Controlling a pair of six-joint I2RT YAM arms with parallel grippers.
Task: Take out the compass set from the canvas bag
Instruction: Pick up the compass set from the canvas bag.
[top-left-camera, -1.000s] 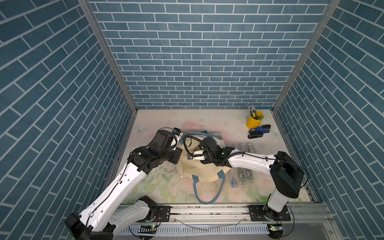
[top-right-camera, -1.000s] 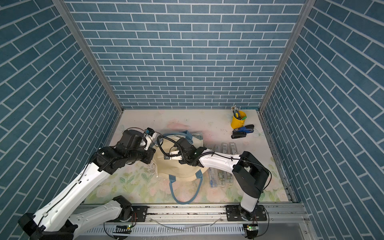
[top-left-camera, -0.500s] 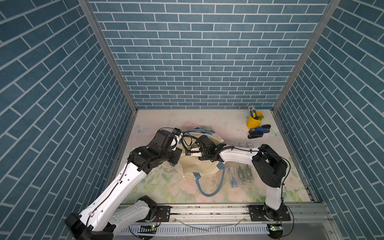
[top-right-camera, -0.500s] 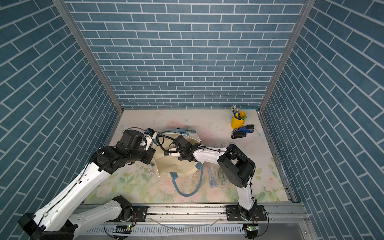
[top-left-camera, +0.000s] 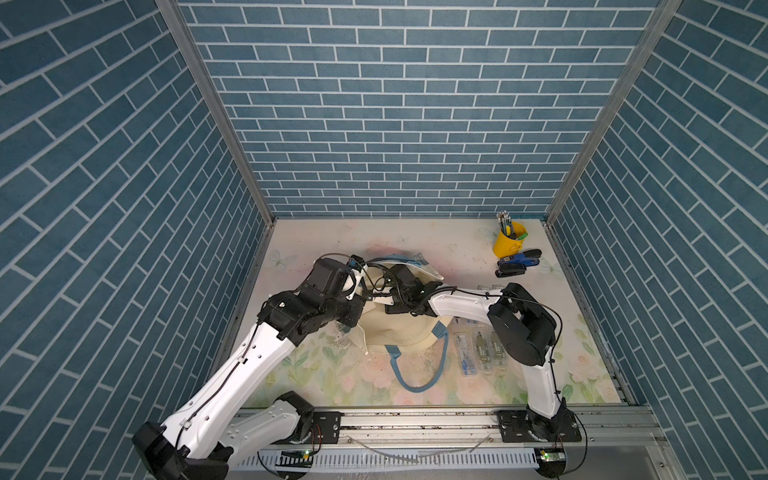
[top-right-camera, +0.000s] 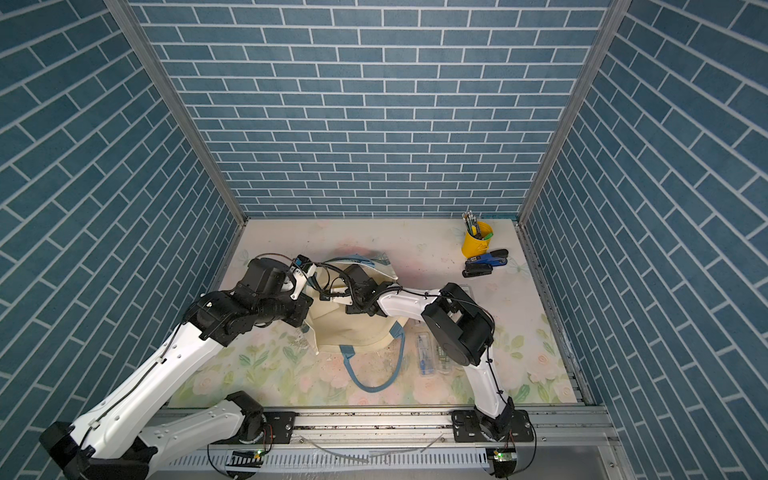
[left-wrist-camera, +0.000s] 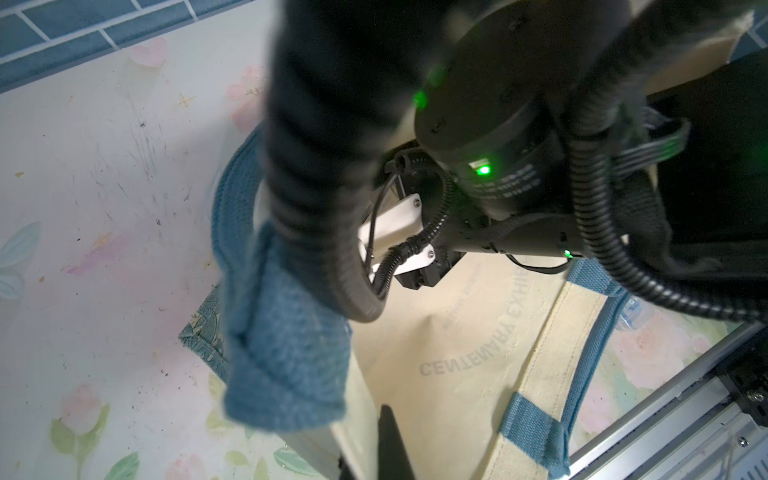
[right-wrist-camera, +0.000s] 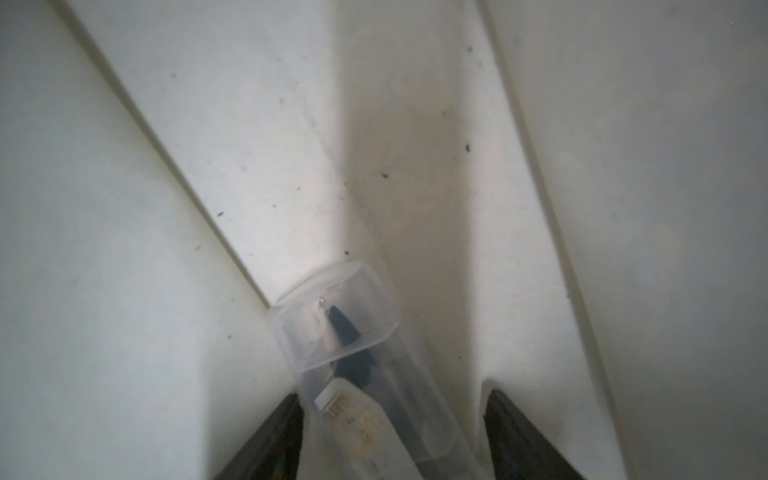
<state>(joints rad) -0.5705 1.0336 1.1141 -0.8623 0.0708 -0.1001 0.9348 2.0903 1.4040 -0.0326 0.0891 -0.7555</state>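
1. Two arms work at the canvas bag (top-left-camera: 399, 336), which lies on the table (top-left-camera: 415, 237) a little left of centre.
2. Left gripper (left-wrist-camera: 388, 444): pressed together. The left wrist view shows one dark finger against cream cloth at the bag's left rim. It is therefore judged to be pinching that rim and holding the mouth up.
3. Right gripper (right-wrist-camera: 395, 432): fingers spread, inside the bag. Both top views hide it; only the forearm shows, reaching in from the right.
4. Compass set (right-wrist-camera: 336, 328): a clear plastic case lying on the inner cloth of the bag. It sits between the spread fingers, closer to one than the other, and is not clamped.
5. Governing relation: the case lies straight ahead of the right gripper, with its long axis in line with the reach. That axis is judged to run right to left in the scene. The fingers straddle the case near the end farthest from the wrist.
6. Nearer arm: the right. The left is occupied with the rim.
7. Coming move, as judged: close across the narrow width of the case, then withdraw toward the right along the same axis.
8. Caution: the smooth case may slip, or a fold of cloth may be caught with it.
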